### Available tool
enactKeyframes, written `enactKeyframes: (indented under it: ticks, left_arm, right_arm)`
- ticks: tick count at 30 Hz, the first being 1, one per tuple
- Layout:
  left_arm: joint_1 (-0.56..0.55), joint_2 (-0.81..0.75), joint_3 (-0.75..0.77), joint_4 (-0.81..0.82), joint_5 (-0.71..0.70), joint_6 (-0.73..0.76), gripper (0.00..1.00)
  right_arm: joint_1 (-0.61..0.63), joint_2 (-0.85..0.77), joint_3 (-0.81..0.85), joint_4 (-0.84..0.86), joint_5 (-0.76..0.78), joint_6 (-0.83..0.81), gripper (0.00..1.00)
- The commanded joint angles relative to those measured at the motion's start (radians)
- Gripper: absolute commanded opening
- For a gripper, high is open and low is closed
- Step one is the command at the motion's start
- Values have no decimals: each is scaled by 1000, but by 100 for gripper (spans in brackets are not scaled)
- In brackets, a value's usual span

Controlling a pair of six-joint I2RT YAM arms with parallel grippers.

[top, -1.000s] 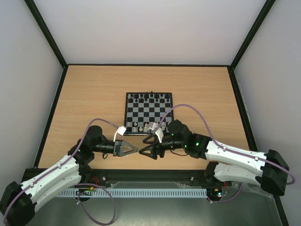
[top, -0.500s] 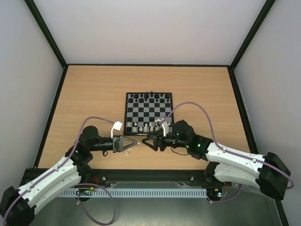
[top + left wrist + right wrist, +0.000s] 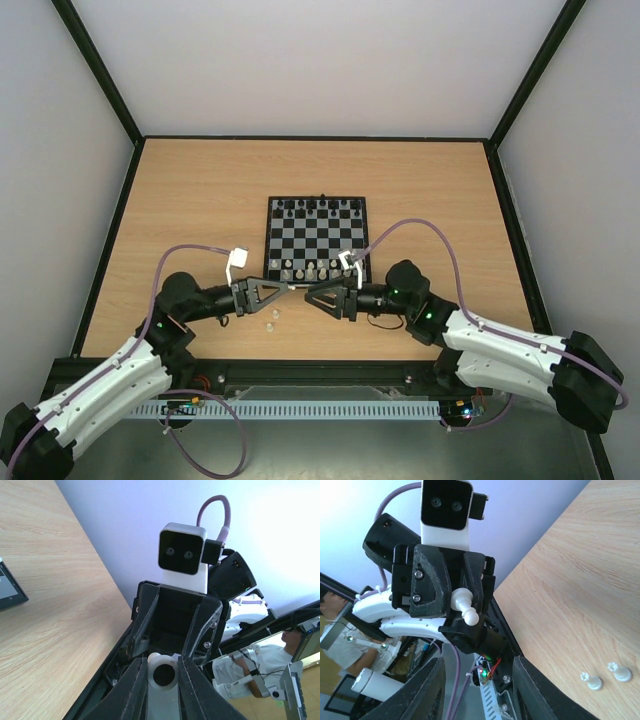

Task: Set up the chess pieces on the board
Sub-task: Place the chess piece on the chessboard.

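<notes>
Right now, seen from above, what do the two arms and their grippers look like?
The left arm and right arm have white shells with black joints. A purple cable loops from each towards its wrist. The left gripper and right gripper are black and triangular, with two tapering fingers, each carrying a white camera box with a black face.

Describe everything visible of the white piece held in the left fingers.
The white piece is a small, smooth, plastic-looking pawn shape: ball head, collar, flared body. It lies sideways, clamped between the left fingers, with its head toward the right gripper. The left wrist view shows its round base with a dark centre. Nothing else touches it. It hangs by the near edge of the board.
</notes>
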Motion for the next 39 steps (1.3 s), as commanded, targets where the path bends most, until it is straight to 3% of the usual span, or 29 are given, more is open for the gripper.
enactKeyframes:
  ticks: [1,17,33,39]
  left_arm:
    - [6,4,-31,136,-16,-64,8]
    - [6,-7,-52,190,-13,-102,8]
    - [6,-7,-65,205,-10,-109,8]
    - [6,-3,-66,207,-10,-108,8]
  right_arm:
    - [-4,32,-12,159,-69,63,37]
    - [-17,168,31,325,-124,138,28]
    - [-35,256,86,396,-161,167,27]
    - [-35,275,97,405,-171,167,21]
